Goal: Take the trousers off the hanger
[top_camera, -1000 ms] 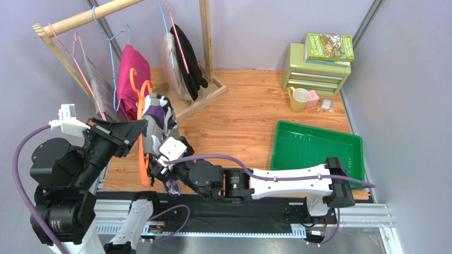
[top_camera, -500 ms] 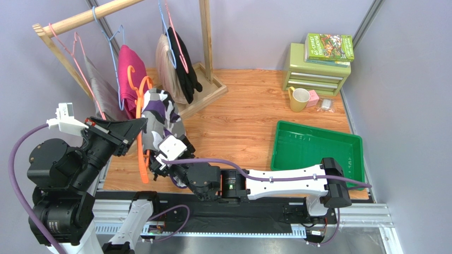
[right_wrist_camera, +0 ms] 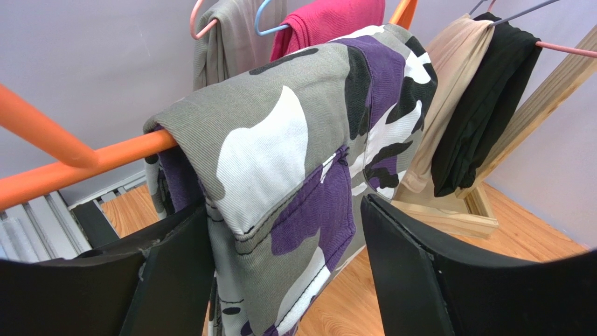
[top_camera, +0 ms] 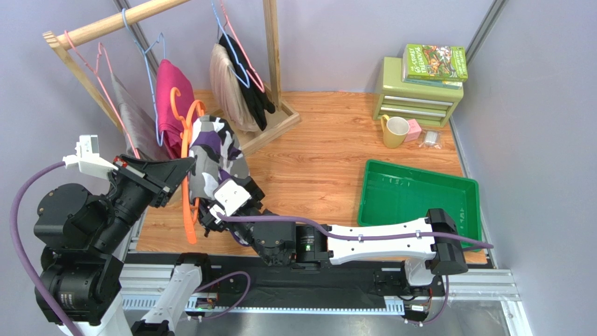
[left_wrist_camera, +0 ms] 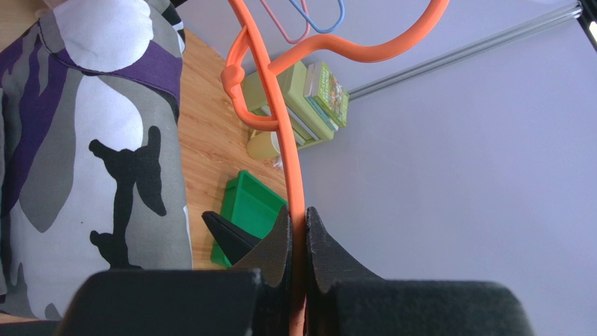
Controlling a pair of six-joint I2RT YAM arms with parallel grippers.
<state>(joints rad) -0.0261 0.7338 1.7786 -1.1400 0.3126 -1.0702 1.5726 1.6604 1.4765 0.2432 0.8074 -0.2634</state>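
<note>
The camouflage trousers hang folded over the bar of an orange hanger. My left gripper is shut on the hanger's wire, holding it off the rack. My right gripper is open, its jaws standing on either side of the hanging camouflage trousers, without closing on them. The magenta trousers hang on a blue hanger on the wooden rack, also in the right wrist view.
A grey garment, a beige garment and a black garment hang on the rack. A green tray lies at the right. A green drawer box with a book, and a yellow mug, stand at the back right.
My right gripper has moved slightly back along the camouflage trousers. The trousers and orange hanger have stayed in much the same place. The beige and black garments swing.
</note>
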